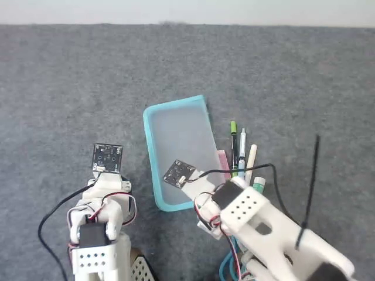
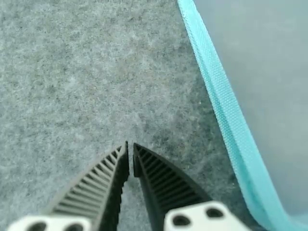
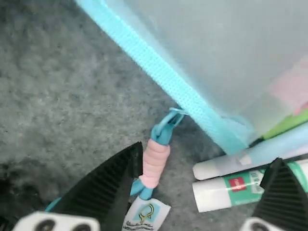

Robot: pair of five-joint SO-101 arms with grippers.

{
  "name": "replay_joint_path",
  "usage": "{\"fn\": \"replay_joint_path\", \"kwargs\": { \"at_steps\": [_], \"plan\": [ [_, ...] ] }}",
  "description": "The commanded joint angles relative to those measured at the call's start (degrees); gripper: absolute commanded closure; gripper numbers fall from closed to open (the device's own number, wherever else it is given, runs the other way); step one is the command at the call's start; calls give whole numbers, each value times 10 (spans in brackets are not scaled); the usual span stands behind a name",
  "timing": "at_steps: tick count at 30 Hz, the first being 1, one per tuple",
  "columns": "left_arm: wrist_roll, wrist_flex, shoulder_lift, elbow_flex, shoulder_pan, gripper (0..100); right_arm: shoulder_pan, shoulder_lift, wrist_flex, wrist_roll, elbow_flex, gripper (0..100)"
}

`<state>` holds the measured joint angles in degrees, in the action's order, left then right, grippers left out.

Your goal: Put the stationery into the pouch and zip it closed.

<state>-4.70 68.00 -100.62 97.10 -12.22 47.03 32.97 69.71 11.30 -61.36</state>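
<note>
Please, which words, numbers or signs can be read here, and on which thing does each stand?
White tag on the zip pull: a yellow emblem and small print, too blurred to read.
White and green tube: a small red label, too small to read.
No other text is legible.

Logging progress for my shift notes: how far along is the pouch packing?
Done: nothing; the pens lie beside the pouch. In hand: the right arm has its jaws open over the zipper pull. Remaining: packing, zipping; the left arm has its jaws shut, empty.
</note>
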Motion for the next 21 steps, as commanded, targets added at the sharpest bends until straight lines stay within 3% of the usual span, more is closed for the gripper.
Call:
{"fn": "replay_joint_path", "kwargs": {
  "at_steps": [1,5,15,21],
  "plan": [
    [-4,-2,-2,-3,0,985,14,-55,-43,-11,-2,641],
    [-4,-2,-2,-3,0,985,13,-109,-80,-13,-10,721],
    [-4,-2,-2,-3,0,985,7,-109,-78,-12,-7,729],
    [-4,-2,-2,-3,0,985,-82,-98,-81,-9,16,830]
  ]
}}
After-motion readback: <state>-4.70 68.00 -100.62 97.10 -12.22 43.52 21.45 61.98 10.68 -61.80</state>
